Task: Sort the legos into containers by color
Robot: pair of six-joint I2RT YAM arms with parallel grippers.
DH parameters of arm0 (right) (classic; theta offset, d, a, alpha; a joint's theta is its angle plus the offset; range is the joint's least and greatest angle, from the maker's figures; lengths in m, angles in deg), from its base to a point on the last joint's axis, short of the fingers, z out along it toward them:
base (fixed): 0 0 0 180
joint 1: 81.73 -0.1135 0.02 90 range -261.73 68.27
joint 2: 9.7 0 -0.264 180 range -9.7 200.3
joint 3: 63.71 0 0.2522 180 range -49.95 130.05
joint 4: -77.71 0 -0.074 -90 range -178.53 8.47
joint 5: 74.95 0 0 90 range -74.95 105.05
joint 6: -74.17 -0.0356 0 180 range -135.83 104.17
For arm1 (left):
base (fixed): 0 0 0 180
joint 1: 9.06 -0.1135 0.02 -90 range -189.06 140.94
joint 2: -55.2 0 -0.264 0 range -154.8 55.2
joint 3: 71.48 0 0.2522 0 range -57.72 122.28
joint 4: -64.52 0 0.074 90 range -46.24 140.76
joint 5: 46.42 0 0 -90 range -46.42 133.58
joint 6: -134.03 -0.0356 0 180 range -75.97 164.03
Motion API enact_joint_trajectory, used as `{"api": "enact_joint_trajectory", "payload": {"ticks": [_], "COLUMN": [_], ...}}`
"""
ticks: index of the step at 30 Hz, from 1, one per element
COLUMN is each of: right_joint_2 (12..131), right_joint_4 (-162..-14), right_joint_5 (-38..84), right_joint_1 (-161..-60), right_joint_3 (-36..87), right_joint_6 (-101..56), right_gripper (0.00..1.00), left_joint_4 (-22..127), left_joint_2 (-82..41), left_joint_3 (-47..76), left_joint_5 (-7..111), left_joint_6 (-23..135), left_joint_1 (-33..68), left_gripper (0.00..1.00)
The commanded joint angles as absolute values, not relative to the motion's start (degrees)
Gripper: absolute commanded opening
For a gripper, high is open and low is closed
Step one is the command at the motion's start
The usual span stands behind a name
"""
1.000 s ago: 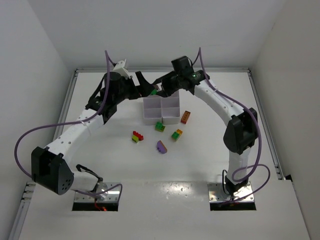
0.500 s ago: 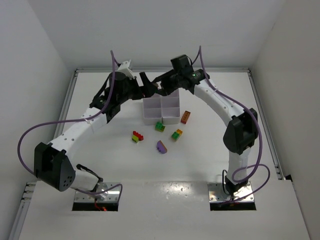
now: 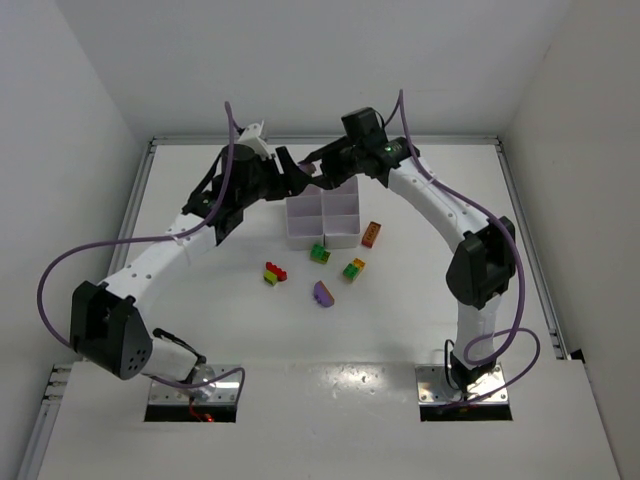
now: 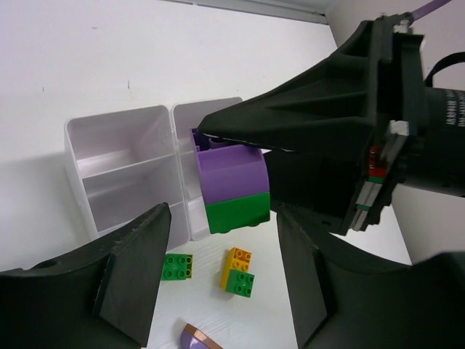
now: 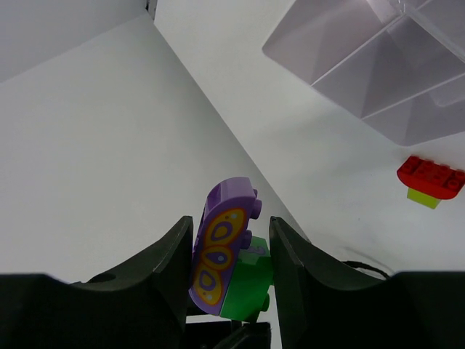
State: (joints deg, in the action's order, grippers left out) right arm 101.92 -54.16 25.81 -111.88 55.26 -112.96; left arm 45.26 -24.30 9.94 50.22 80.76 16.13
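While the right gripper (image 5: 231, 243) clamped a clump of purple arched and green studded plastic bricks (image 4: 231, 185) at centre frame of the left wrist view, the left gripper (image 4: 221, 225) gaped wide beneath, fingers clear of it. Clump hung above the white six-compartment plastic tray (image 4: 123, 166). Small loose bricks (image 3: 319, 253) lay on the white table (image 3: 200, 300), below the tray in the top view.

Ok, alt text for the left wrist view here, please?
The right gripper clamps a purple-over-green lego clump, framed by the open fingers of the left gripper. Behind it sits the white divided tray; on the table below lie a green brick and a yellow-and-green clump.
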Motion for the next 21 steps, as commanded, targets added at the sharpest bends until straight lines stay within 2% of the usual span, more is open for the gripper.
{"api": "enact_joint_trajectory", "payload": {"ticks": [1, 8, 18, 21], "right_joint_2": [102.2, 101.7, 101.1, 101.1], "right_joint_4": [-56.3, -57.6, -57.6, -57.6], "right_joint_5": [26.8, 27.9, 28.4, 28.4], "right_joint_1": [-112.3, -112.3, -112.8, -112.8], "right_joint_3": [58.2, 57.7, 56.4, 56.4], "right_joint_6": [-114.0, -114.0, -114.0, -114.0], "right_gripper": [0.00, 0.00, 0.00, 0.00], "left_joint_4": [46.9, 46.9, 46.9, 46.9], "left_joint_2": [-24.9, -25.4, -25.4, -25.4], "left_joint_3": [12.2, 12.2, 12.2, 12.2], "left_joint_5": [49.9, 50.4, 50.4, 49.8], "left_joint_6": [81.2, 80.7, 80.7, 80.7], "left_joint_1": [16.7, 16.7, 16.7, 16.7], "left_gripper": [0.66, 0.63, 0.64, 0.60]}}
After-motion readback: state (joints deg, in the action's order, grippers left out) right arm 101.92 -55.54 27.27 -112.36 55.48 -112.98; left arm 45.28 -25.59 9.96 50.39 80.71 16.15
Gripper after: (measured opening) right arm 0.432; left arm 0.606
